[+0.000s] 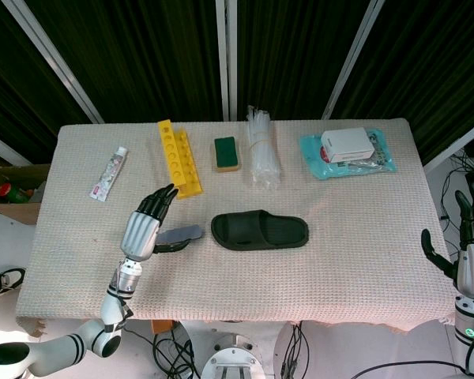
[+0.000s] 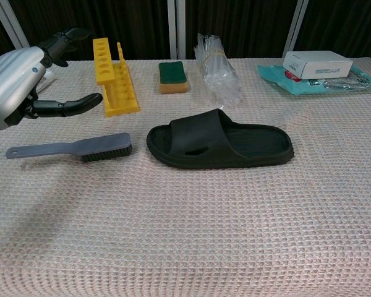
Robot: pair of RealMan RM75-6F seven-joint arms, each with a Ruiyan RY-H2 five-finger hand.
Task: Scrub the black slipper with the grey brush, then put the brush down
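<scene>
The black slipper (image 1: pixel 260 230) (image 2: pixel 220 147) lies flat near the middle of the table, toe to the left. The grey brush (image 1: pixel 179 235) (image 2: pixel 73 148) lies on the cloth just left of it, bristles down, handle pointing left. My left hand (image 1: pixel 146 225) (image 2: pixel 25 79) hovers over the brush handle with fingers spread, holding nothing. My right hand (image 1: pixel 468 241) stands off the table's right edge, fingers apart and empty; the chest view does not show it.
Along the far side lie a toothpaste tube (image 1: pixel 109 174), a yellow rack (image 1: pixel 178 156) (image 2: pixel 113 75), a green sponge (image 1: pixel 226 152) (image 2: pixel 172 75), a clear plastic bundle (image 1: pixel 261 148) (image 2: pixel 219 68) and a white box on a teal wipes pack (image 1: pixel 347 150) (image 2: pixel 317 69).
</scene>
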